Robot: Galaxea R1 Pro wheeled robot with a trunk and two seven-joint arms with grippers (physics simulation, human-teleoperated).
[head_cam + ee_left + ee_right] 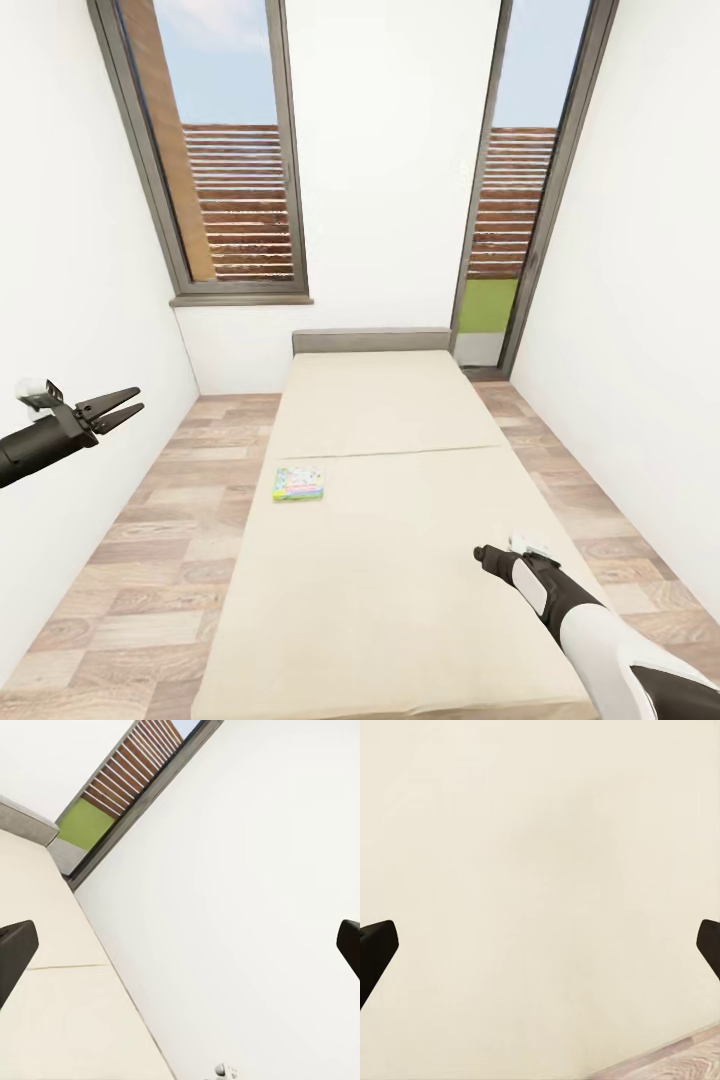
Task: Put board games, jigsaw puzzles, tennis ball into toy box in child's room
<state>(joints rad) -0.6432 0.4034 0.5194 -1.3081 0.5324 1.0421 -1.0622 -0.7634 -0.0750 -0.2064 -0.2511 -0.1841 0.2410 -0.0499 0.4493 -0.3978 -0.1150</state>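
A small blue board game (299, 483) with cartoon art lies flat on the left side of the bed (400, 420), near the seam in the beige mattress. My left gripper (125, 405) hangs open over the floor to the left of the bed, well away from the game; in the left wrist view it (180, 945) is wide open and holds nothing. My right gripper (487, 556) points down at the bare mattress (540, 870) on the bed's near right, its fingertips (375, 949) spread wide apart. The table, toy box, jigsaw puzzles and tennis ball are out of view.
The room is narrow, with white walls (60, 300) close on both sides. Strips of wood floor (170, 520) run along each side of the bed. A grey headboard (370, 340) and two tall windows (235, 160) stand at the far end.
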